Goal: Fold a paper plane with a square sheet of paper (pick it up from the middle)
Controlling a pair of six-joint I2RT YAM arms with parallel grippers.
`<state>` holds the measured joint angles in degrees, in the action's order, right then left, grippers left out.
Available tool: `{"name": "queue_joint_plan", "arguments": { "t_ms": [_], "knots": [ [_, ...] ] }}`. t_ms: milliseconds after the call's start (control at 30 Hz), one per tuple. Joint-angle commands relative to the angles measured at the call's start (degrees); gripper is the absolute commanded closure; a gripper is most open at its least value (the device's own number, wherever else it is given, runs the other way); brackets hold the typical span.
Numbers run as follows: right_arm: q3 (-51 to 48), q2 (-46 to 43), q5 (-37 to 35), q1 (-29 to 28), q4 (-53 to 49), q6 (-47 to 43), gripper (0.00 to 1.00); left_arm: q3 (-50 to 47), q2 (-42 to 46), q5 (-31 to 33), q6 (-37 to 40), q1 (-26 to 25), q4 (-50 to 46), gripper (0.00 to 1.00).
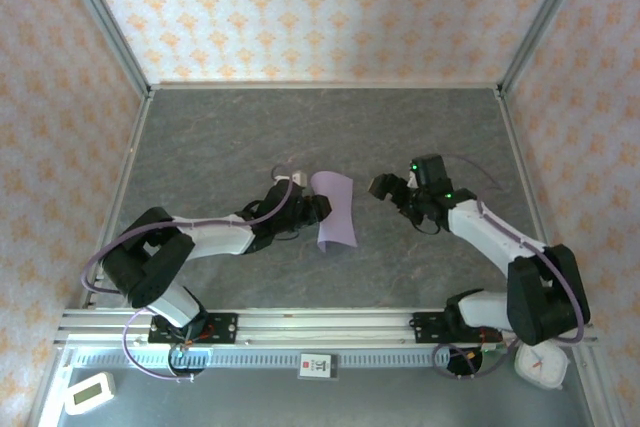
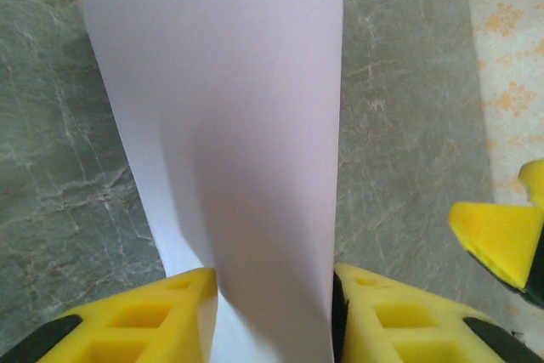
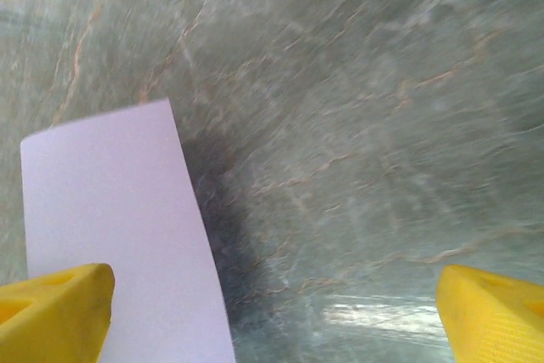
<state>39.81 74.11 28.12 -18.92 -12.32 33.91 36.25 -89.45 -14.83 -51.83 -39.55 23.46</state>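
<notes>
Lavender sheet [image 1: 335,212] is standing curled at mid-bench [image 1: 230,137]. The left hand [image 2: 272,295] is reaching in from the left, its yellow fingers [image 2: 170,316] sitting partly apart with the bowed sheet filling the gap and touching both; whether they are squeezing it cannot be told. The right hand [image 1: 385,187] is hanging spread wide near the sheet's right side, apart from it

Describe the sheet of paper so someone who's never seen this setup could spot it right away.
Start from the grey marbled table between the patterned walls and look near its middle, at the tip of the left gripper. The square sheet of paper lies there, bowed upward rather than flat. It is the one pale lavender thing on that grey surface.
</notes>
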Motion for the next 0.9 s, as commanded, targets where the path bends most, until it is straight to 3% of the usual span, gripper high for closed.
{"name": "queue_joint_plan", "arguments": {
  "t_ms": [0, 367, 633, 867],
  "knots": [
    [-1.0, 1.6, 0.5, -2.2, 5.8, 3.8, 0.04, -0.8, -0.9, -0.3, 2.0, 1.3, -0.1, 0.54],
    [0.2, 7.6, 3.8, -5.9, 12.8, 7.2, 0.06, -2.3, 1.6, 0.6, 6.0, 3.9, -4.9, 0.53],
    [2.0, 10.9, 5.2, -8.7, 15.3, 8.1, 0.06, -4.5, 4.4, 1.2, 7.3, 6.1, -6.4, 0.35],
    [4.9, 13.9, 6.5, -11.9, 17.5, 8.8, 0.09, -5.4, 5.3, 0.5, 8.3, 7.9, -6.6, 0.33]
  ]
}}
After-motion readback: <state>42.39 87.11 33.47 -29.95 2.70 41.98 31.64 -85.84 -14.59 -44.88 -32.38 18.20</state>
